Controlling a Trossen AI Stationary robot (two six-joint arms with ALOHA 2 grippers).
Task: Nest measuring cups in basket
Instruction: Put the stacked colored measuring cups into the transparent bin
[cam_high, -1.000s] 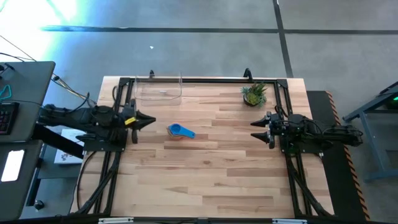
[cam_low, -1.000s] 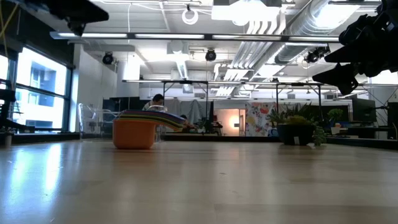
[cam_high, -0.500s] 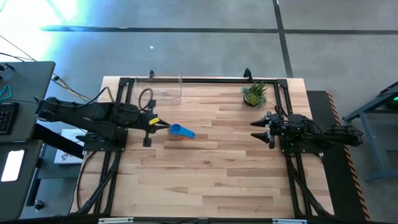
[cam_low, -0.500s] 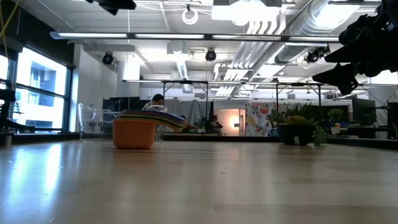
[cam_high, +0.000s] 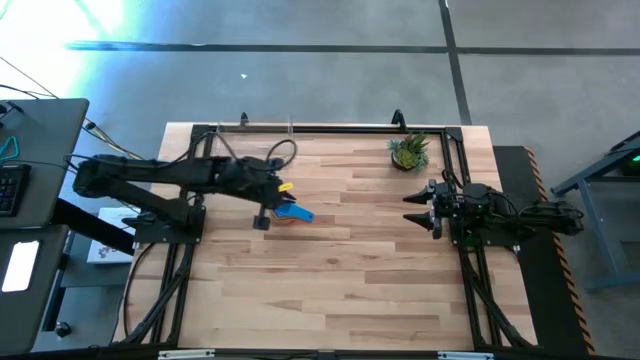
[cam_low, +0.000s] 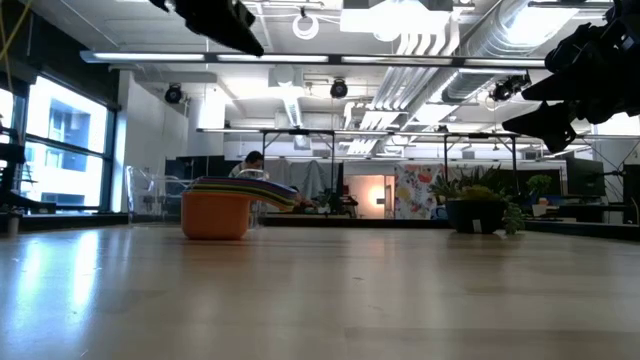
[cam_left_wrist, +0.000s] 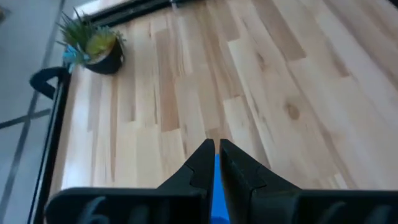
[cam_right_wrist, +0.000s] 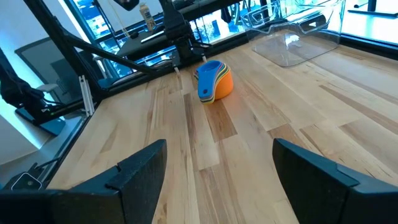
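The measuring cups sit as one nested stack on the table left of centre, orange at the bottom and blue on top. The bottom cup rests on the wood. My left gripper hangs shut well above the stack; in its wrist view its fingertips are together, with blue showing below them. The clear basket stands at the far left edge. My right gripper waits open at the right side.
A small potted plant stands at the far right of the table. Black frame rails run along the far edge and both sides. Bare wood lies between the stack and the near edge.
My left gripper has swung from the table's left edge toward the right, out over the stack of cups, rolling as it went. Its fingers have stayed shut. The cups have not moved.
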